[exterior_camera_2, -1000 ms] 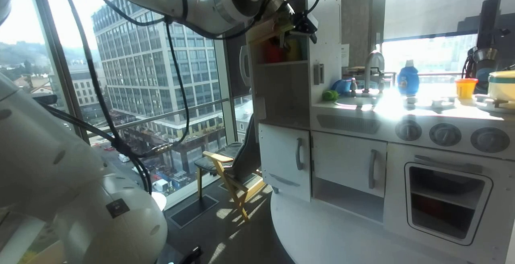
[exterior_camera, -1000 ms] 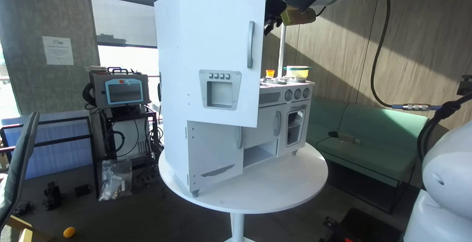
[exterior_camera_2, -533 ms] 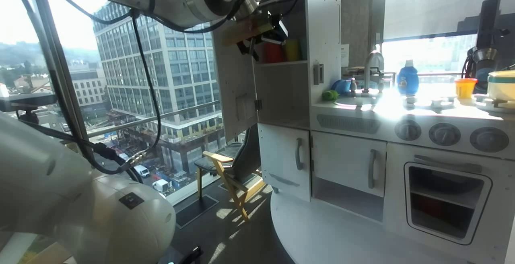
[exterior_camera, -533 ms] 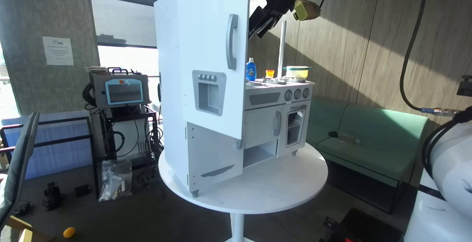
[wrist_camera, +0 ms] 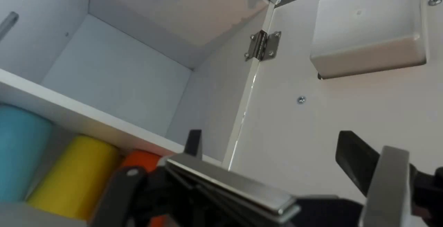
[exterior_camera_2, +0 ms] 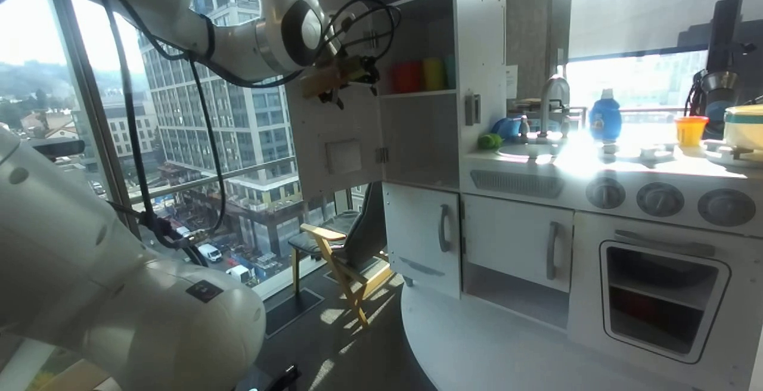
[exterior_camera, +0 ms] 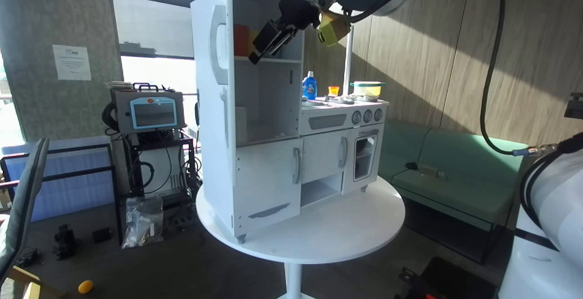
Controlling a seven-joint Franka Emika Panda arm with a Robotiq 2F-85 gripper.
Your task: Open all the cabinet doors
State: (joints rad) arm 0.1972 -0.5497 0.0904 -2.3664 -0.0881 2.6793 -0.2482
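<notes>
The tall cabinet door stands wide open; its edge and handle show in an exterior view (exterior_camera: 220,121), its inner face in an exterior view (exterior_camera_2: 310,140) and the wrist view (wrist_camera: 294,133). The shorter door (exterior_camera: 266,180) below it is shut, also in an exterior view (exterior_camera_2: 417,230). The middle door (exterior_camera_2: 512,242) and the oven door with a dark window (exterior_camera_2: 587,260) are shut. My gripper (exterior_camera_2: 356,96) is open and empty, in front of the tall door's inner face and the upper compartment. In the wrist view the gripper (wrist_camera: 271,142) has its fingers wide apart.
Red (exterior_camera_2: 407,76) and yellow (exterior_camera_2: 434,74) cups stand on the compartment's shelf (exterior_camera_2: 417,94). A blue bottle (exterior_camera_2: 604,118), an orange cup (exterior_camera_2: 690,131) and a pot (exterior_camera: 367,89) stand on the counter. The toy kitchen stands on a round white table (exterior_camera: 337,235). A chair (exterior_camera_2: 357,230) is behind the door.
The tall door has swung from partly open to wide open, baring the upper compartment. My gripper has moved left and lower in both exterior views, along the door's inner side.
</notes>
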